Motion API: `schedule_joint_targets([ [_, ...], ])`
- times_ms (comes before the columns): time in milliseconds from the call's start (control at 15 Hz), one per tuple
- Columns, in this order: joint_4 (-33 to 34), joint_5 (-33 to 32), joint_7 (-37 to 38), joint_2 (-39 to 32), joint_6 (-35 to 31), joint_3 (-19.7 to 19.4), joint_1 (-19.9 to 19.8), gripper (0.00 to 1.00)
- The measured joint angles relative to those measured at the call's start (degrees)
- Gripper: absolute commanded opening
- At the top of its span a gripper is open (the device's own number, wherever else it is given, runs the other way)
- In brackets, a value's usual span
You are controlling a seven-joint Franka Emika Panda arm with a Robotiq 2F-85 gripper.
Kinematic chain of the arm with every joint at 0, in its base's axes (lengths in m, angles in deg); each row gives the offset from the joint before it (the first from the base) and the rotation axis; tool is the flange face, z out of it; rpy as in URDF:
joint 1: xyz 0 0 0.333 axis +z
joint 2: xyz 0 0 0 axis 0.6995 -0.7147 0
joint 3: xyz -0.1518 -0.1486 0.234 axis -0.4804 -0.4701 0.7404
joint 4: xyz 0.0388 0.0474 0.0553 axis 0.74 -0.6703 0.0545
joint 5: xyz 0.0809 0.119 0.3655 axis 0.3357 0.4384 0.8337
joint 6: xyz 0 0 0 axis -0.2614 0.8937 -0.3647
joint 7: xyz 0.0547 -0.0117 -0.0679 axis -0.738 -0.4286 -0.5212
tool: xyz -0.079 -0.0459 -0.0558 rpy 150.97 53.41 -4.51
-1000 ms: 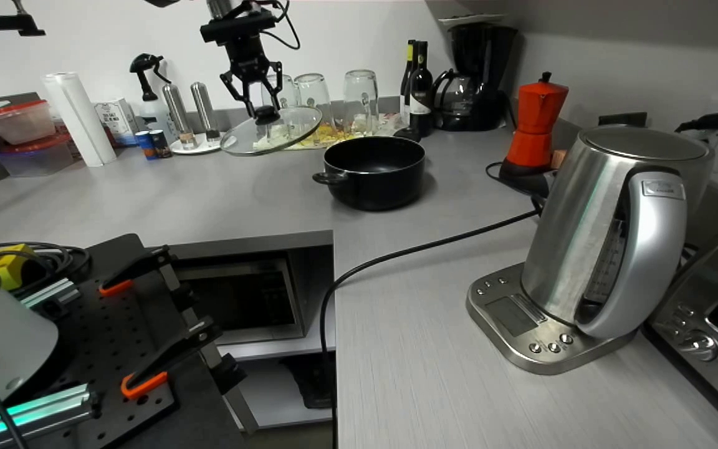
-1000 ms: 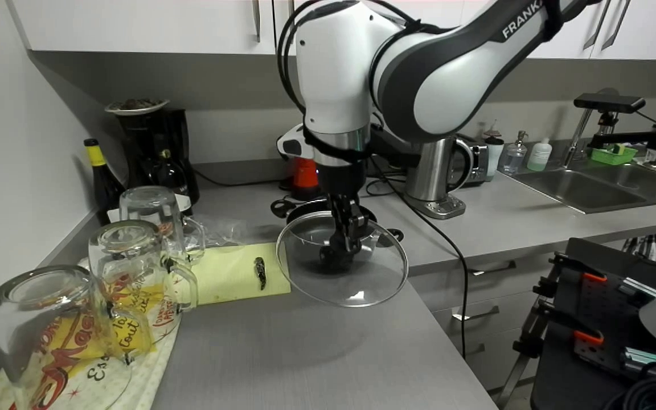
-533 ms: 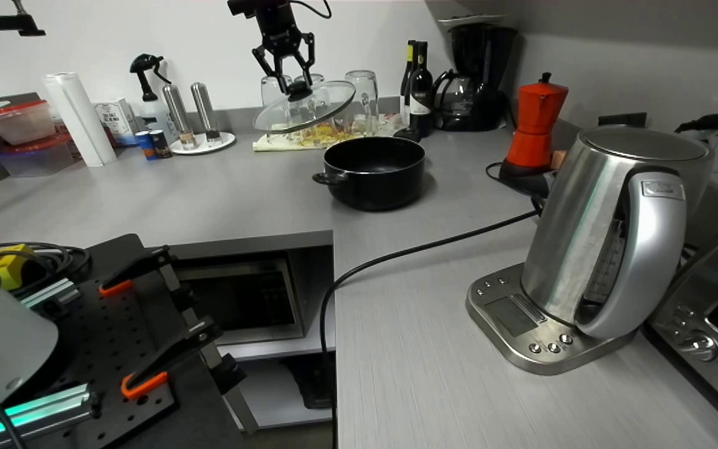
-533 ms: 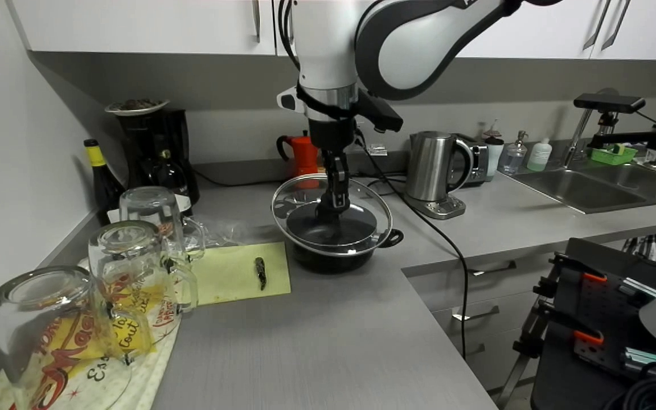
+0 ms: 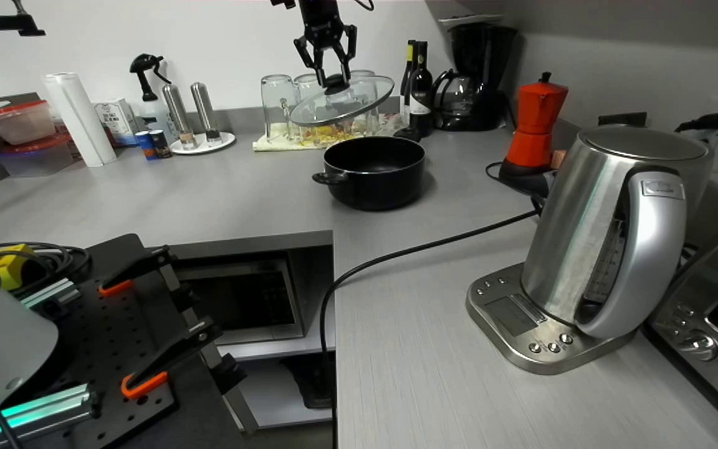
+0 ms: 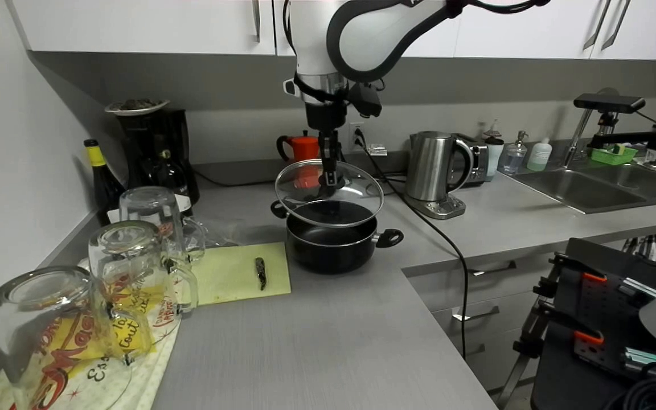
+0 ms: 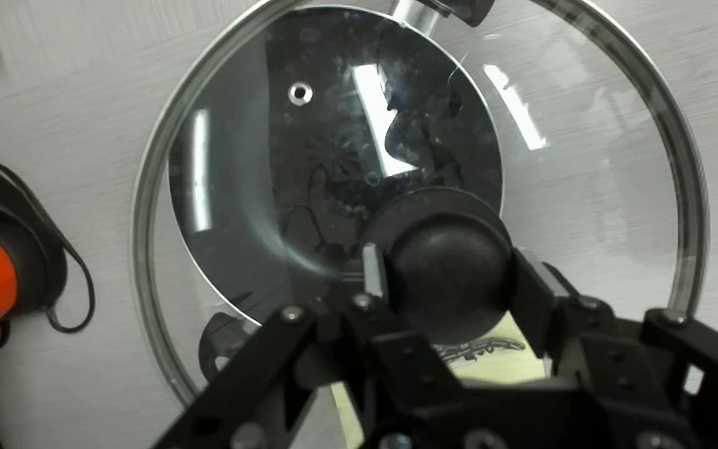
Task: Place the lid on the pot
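Observation:
My gripper (image 5: 334,78) is shut on the black knob (image 7: 452,280) of the clear glass lid (image 5: 362,105). The lid hangs in the air, tilted, with its left side lower in that exterior view. The black pot (image 5: 374,181) stands open on the counter below, apart from the lid. In an exterior view the gripper (image 6: 329,177) holds the lid (image 6: 359,185) above and slightly behind the pot's front rim (image 6: 331,253). In the wrist view the pot (image 7: 240,137) shows through the lid glass (image 7: 596,168), off to the upper left of the lid's middle.
A red moka pot (image 6: 305,149) and a steel kettle (image 6: 430,165) stand beyond the pot. Upturned glass mugs (image 6: 126,256), wine bottles (image 5: 420,87) and a coffee maker (image 5: 480,68) stand along the wall. A yellow cloth (image 6: 231,279) lies beside the pot. A black cable (image 5: 434,240) crosses the counter.
My gripper has carried the lid rightward and up in an exterior view, and away from the camera to over the pot in the view facing the kettle. The pot has not moved.

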Motion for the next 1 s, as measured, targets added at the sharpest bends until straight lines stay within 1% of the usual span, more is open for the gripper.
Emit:
schedule_joint_targets([
  [467, 9.0, 5.1, 2.2, -7.2, 2.4, -2.0, -2.8, 0.25],
  [1000, 15.7, 6.9, 5.9, -14.1, 3.2, -3.8, -3.8, 0.25],
])
